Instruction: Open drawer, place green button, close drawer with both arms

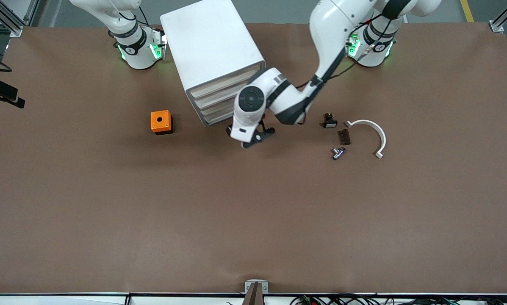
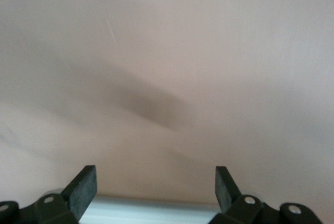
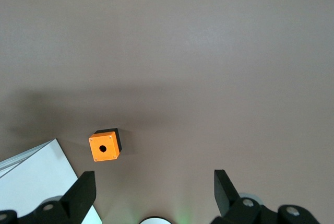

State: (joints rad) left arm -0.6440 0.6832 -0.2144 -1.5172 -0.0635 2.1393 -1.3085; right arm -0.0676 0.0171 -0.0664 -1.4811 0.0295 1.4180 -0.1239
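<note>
The white cabinet [image 1: 213, 46] stands between the arm bases, and its four stacked drawers [image 1: 217, 98] look pushed in. My left gripper [image 1: 232, 127] is low at the cabinet's front, by the lowest drawer. In the left wrist view the left gripper [image 2: 155, 182] is open, with a pale surface [image 2: 172, 67] close ahead and a white edge [image 2: 151, 209] between the fingers. The tiny button [image 1: 338, 152] lies on the table toward the left arm's end. My right gripper [image 3: 155, 185] is open and empty, high over the table, and at the left edge of the front view.
An orange box with a hole [image 1: 161, 122] sits beside the cabinet toward the right arm's end; it also shows in the right wrist view [image 3: 105, 146]. A small black-and-white switch [image 1: 330, 121], a brown block [image 1: 344, 137] and a white curved piece [image 1: 375, 126] lie near the button.
</note>
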